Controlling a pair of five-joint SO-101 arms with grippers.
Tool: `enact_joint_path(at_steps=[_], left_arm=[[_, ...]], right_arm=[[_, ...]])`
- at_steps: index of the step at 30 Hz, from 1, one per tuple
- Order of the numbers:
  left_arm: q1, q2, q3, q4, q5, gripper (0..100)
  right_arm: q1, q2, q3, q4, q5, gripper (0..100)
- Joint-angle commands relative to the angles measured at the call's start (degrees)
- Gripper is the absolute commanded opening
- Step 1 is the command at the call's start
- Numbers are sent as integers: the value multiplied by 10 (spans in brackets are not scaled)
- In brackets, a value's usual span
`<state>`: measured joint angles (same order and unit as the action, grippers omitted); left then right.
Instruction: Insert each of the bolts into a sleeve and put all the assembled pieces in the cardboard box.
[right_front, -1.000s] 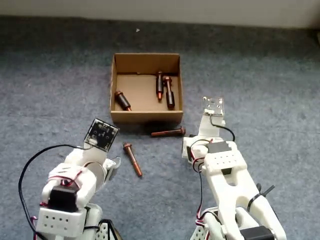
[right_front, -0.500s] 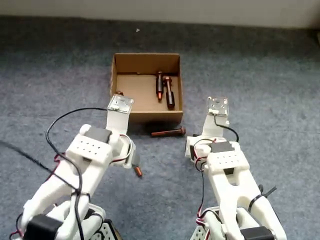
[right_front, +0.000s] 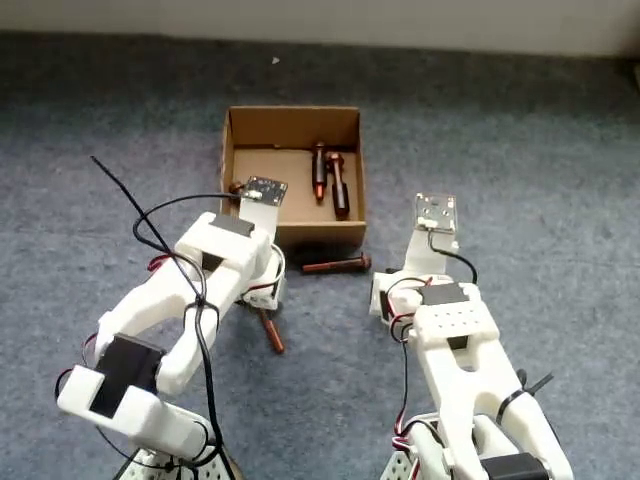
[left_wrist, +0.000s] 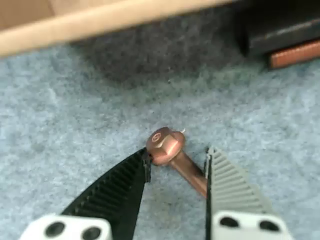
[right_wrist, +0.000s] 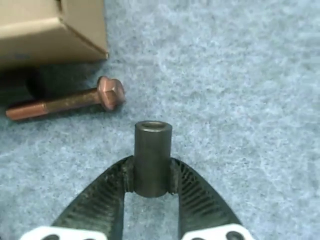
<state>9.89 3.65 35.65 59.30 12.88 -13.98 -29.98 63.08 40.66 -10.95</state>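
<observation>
Left gripper (left_wrist: 177, 154) apart, straddling bolt (left_wrist: 166, 143); right gripper (right_wrist: 151, 175) clamped on upright sleeve (right_wrist: 152, 150) near cardboard box (right_wrist: 50, 30).

The grey-blue carpeted surface (right_front: 520, 150) stretches out in front of my two arms. An open brown cardboard box (right_front: 292, 233) sits on it, midway between the side edges and toward the far edge. A copper-coloured hex-head bolt (right_front: 335, 265) lies flat just beside the box's near wall, below its right corner. A second copper bolt (right_front: 272, 335) lies nearer me, angled, its head toward the box.
</observation>
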Motion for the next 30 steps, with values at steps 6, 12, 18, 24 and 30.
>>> enact_joint_path(at_steps=[6, 12, 18, 24, 30], left_arm=[[-1, 37, -56, 23, 1, 44], [-7, 36, -60, 25, -7, 46], [-2, 35, -74, 73, -66, 120], [-7, -80, -43, 75, -91, 23], [-7, -314, 88, 44, -101, 5]], right_arm=[[3, -22, 13, -11, -4, 5], [3, -22, 13, -11, -4, 5], [3, -22, 13, -11, -4, 5], [-16, -26, 13, -8, -4, 5], [-80, -27, 8, 60, -4, 5]])
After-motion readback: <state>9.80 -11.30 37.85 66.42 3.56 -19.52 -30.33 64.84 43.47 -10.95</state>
